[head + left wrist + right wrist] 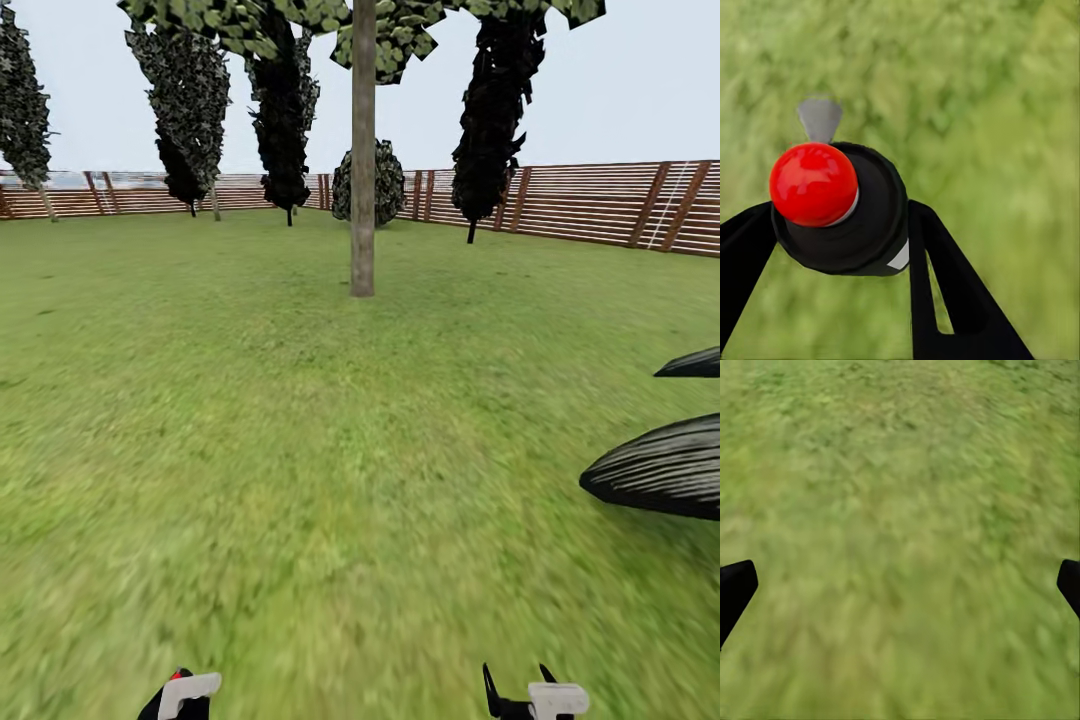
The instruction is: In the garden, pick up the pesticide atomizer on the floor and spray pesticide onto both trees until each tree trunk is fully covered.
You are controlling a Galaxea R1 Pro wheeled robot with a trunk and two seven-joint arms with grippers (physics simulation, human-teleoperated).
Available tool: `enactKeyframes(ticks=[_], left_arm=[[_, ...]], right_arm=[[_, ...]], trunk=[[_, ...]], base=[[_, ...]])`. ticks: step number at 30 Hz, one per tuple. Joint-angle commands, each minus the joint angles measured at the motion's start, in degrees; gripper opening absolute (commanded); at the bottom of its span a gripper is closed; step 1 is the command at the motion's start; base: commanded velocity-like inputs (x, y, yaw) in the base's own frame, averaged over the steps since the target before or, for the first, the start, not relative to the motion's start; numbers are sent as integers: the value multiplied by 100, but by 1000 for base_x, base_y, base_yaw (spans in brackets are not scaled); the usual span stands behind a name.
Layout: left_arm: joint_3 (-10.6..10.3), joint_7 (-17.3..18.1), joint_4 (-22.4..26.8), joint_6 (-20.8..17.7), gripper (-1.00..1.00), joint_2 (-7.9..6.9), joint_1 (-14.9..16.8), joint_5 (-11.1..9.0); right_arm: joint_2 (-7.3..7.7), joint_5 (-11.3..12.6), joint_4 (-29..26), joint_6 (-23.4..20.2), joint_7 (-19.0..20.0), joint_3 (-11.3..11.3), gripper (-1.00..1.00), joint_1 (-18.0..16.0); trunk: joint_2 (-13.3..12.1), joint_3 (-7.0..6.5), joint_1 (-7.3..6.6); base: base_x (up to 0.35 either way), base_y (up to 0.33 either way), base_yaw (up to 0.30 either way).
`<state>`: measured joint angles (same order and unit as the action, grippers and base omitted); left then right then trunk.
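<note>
The pesticide atomizer [840, 206], black with a red cap, is grasped between the fingers [952, 292] of the left gripper [844, 247] above the lawn [300, 450]. The right gripper [900, 585] is spread wide with nothing held. One tree trunk [362, 180] is seen at 12 o'clock, well apart, before the wooden fence [600, 205].

Green lawn [300, 450] under tree trunk [362, 200]
</note>
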<state>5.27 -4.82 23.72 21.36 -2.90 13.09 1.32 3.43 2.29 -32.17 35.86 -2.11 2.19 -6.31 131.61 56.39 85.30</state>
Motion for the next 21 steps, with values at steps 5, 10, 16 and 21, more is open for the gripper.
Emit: enactKeyframes(ticks=[5, 10, 16, 21], left_arm=[[0, 0, 1, 0, -100, 0, 0, 0], [0, 0, 1, 0, -100, 0, 0, 0], [0, -2, 1, 0, -100, 0, 0, 1], [0, -2, 1, 2, -100, 0, 0, 2]], right_arm=[[0, 0, 0, 0, 0, -2, 100, -2], [0, 0, 0, 0, 0, 0, 100, 0], [0, 0, 0, 0, 0, 0, 100, -2], [0, 0, 0, 0, 1, 0, 100, -2]], trunk=[[0, 0, 0], [0, 0, 0], [0, 0, 0], [0, 0, 0]], base=[[338, 0, 0], [338, 0, 0], [338, 0, 0], [338, 0, 0]])
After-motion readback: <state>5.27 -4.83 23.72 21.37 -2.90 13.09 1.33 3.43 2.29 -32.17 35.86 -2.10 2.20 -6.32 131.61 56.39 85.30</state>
